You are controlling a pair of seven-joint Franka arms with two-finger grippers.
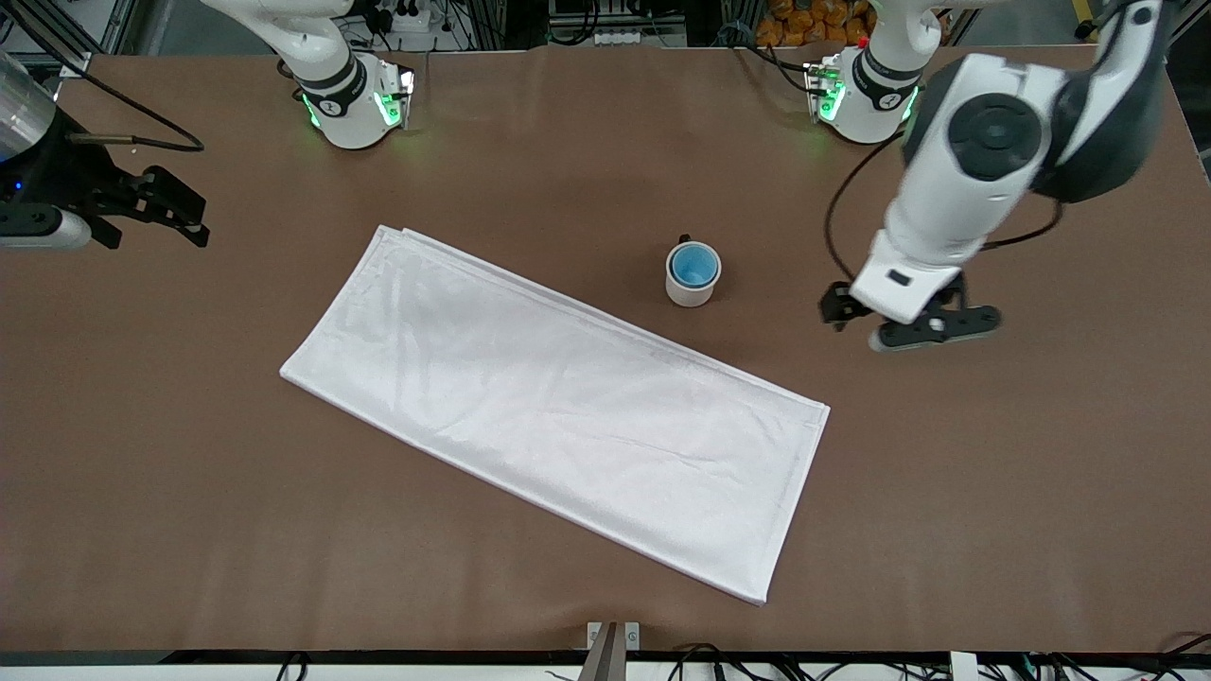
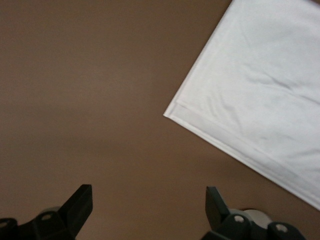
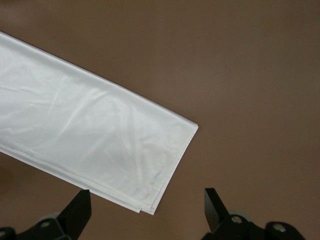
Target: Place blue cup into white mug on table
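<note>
The blue cup [image 1: 693, 266] sits upright inside the white mug [image 1: 688, 293], and only its blue inside shows. The mug stands on the brown table [image 1: 568, 151], with its black handle turned toward the robots' bases. It stands just off the cloth's long edge. My left gripper [image 1: 894, 323] is open and empty, up over bare table beside the mug, toward the left arm's end. In the left wrist view my left gripper [image 2: 148, 205] has its jaws wide apart over bare table. My right gripper [image 1: 180, 213] is open and empty over the right arm's end of the table, and its wrist view [image 3: 147, 207] shows wide jaws.
A white folded cloth [image 1: 558, 402] lies slantwise across the middle of the table, nearer to the front camera than the mug. Its corners show in the left wrist view [image 2: 260, 95] and the right wrist view [image 3: 85, 130]. Both arm bases stand at the table's top edge.
</note>
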